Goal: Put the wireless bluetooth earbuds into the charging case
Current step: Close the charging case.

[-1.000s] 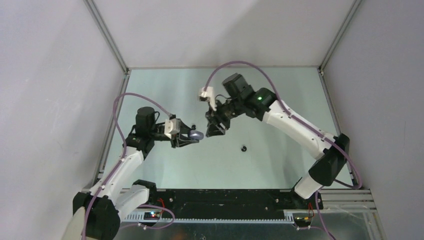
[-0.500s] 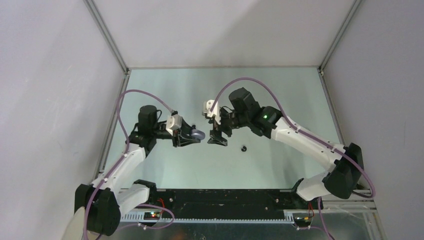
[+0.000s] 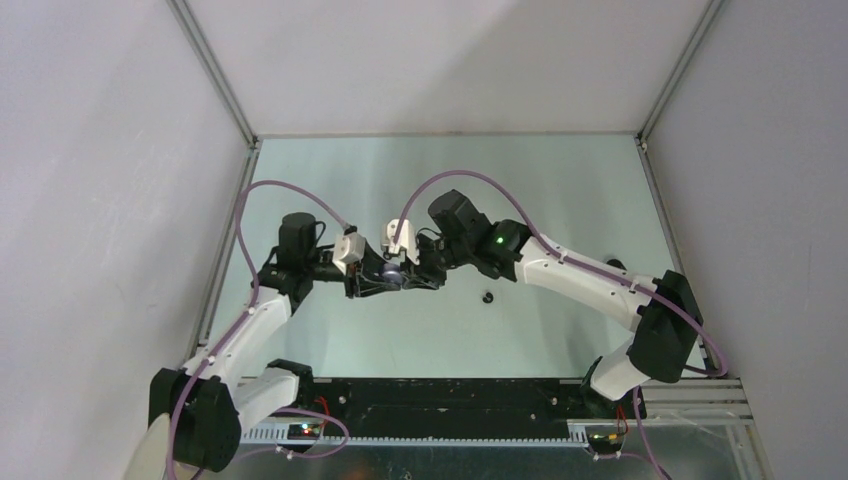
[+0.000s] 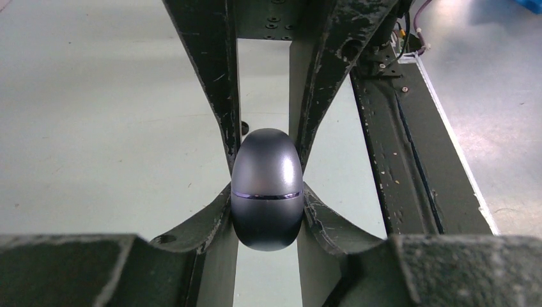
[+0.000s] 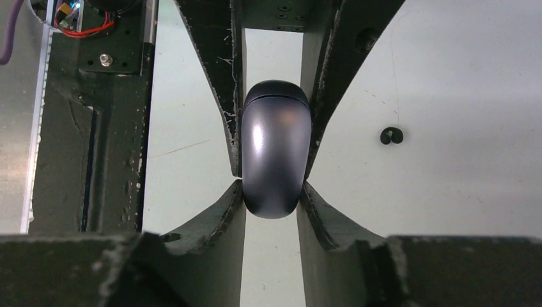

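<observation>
Shows a glossy, dark grey, egg-shaped charging case [image 4: 266,182] shut tight, with only a thin seam ringing its body. Finds it caught between both end effectors over the pale green surface [image 3: 560,200], roughly midway between the two arms, its underside clear of the surface. Has the left end effector [image 4: 266,220] narrowed onto the case, curved pads pressing its two flanks at the end nearest that wrist camera. Meets the right end effector [image 5: 273,208] at the opposite end, likewise narrowed and holding the case, pads flush against both sides. Shows, beyond the case in the left wrist view, the right arm's scuffed black fingers [image 4: 211,77] reaching in and flanking the far end; mirrors this in the right wrist view, with the left arm's fingers [image 5: 211,70] closing round the end that carries the seam. Leaves a small black earbud [image 3: 488,296] and another small black thing lying on the surface to the right of the case, apart from it and touched by neither end effector. Picks up a different earbud right of the case in the right wrist view, too small there to tell its shape exactly. Places the black base rail [image 3: 450,400] on the near side of the case, well apart from it.
</observation>
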Robot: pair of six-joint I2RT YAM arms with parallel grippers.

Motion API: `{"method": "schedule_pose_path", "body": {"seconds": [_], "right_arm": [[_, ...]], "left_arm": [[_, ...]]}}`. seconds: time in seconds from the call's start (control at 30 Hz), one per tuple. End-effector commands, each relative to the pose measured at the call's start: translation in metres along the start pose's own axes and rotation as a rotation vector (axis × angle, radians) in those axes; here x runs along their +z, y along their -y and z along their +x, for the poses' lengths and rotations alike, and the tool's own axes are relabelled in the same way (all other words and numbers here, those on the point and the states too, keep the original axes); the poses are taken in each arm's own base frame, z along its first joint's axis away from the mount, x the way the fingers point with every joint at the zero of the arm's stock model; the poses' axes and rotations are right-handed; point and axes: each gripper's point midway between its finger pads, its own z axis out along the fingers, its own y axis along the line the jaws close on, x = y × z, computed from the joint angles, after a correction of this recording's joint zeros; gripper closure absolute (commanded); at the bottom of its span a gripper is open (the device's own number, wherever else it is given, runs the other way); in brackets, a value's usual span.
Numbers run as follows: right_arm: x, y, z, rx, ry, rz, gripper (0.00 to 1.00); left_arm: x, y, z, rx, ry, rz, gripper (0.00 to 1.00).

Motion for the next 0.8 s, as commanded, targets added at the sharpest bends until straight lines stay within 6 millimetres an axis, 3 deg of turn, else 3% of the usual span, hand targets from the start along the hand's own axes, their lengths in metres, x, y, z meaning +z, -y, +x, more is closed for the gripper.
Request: {"method": "schedule_pose_path", "body": {"seconds": [0.0,0.23,0.77], "right_arm": [[-0.003,0.002,-0.028,-0.034,0.063,-0.006,0.71],[-0.006,-0.005,-0.034,-0.03,0.072,-0.04,0.74],[0.001,-0.013,-0.045,0.003,0.05,-0.082,0.53]], "left_arm": [[0.001,0.004,-0.012,0.069,0.023,0.032,0.99],[0.001,0.002,-0.01,0.071,0.018,0.026,0.98],[0.001,0.001,-0.01,0.085,0.013,0.015,0.97]]}}
